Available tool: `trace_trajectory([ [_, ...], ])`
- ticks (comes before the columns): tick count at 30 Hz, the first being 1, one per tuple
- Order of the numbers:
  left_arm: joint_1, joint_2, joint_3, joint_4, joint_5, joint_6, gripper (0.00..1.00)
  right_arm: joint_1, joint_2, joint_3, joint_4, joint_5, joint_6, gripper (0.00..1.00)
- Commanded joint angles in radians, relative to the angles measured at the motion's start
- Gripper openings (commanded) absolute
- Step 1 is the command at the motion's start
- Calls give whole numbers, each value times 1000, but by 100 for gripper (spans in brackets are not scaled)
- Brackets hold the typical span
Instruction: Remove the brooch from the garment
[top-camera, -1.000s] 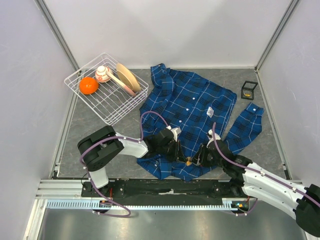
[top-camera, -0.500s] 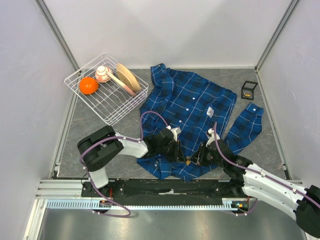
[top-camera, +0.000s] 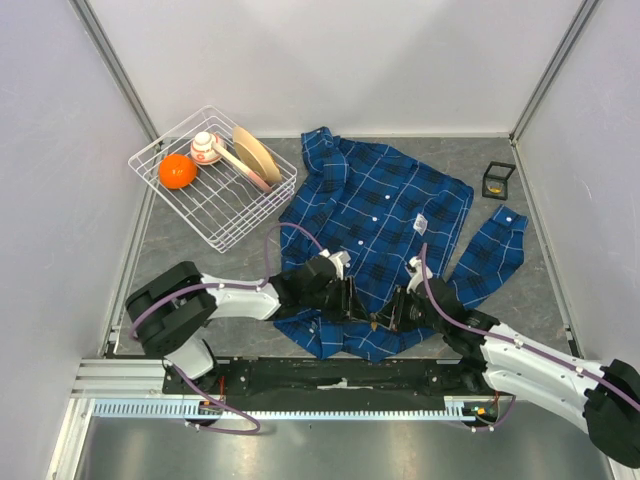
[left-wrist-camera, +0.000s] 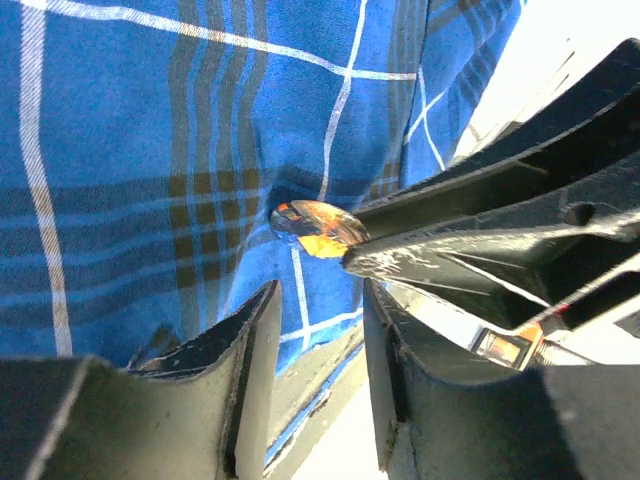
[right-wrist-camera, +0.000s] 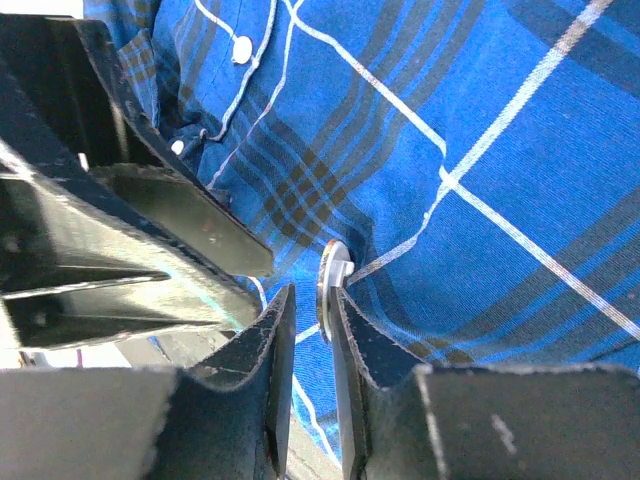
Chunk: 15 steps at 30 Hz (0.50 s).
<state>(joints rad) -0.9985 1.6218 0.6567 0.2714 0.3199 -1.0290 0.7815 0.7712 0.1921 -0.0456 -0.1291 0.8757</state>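
The garment, a blue plaid shirt (top-camera: 385, 205), lies spread on the grey table. The brooch (top-camera: 374, 322), a small orange-gold disc, is pinned near the shirt's front hem. In the left wrist view the brooch (left-wrist-camera: 318, 225) faces me. In the right wrist view the brooch (right-wrist-camera: 332, 272) stands edge-on, showing its silver back. My right gripper (right-wrist-camera: 312, 360) is narrowly open, with the brooch's edge at its tips against the right finger (right-wrist-camera: 352, 350). My left gripper (left-wrist-camera: 315, 375) is open just left of the brooch, low over the hem. Both grippers (top-camera: 350, 300) (top-camera: 390, 316) meet at the brooch.
A white wire basket (top-camera: 235, 225) at the back left holds an orange (top-camera: 177, 171), a plate and a small dish. A small black box (top-camera: 497, 180) sits at the back right. White walls close the table on three sides. The table's front edge lies just in front of the hem.
My left arm has swung its elbow to the left and lower, with the gripper staying by the brooch. My right gripper has edged slightly left towards the brooch.
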Motion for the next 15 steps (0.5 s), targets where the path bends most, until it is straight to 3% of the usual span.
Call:
trace_trajectory([
  [1,12,-97,-37,-6,-68,-115,47,4,49,4,101,-50,-32,27],
  [10,52,-18,61,-66,53,-189,52,2,119,33,148,-98,-76,26],
  [15,49,49,112,-93,111,-249,50,4,76,29,132,-109,-103,32],
])
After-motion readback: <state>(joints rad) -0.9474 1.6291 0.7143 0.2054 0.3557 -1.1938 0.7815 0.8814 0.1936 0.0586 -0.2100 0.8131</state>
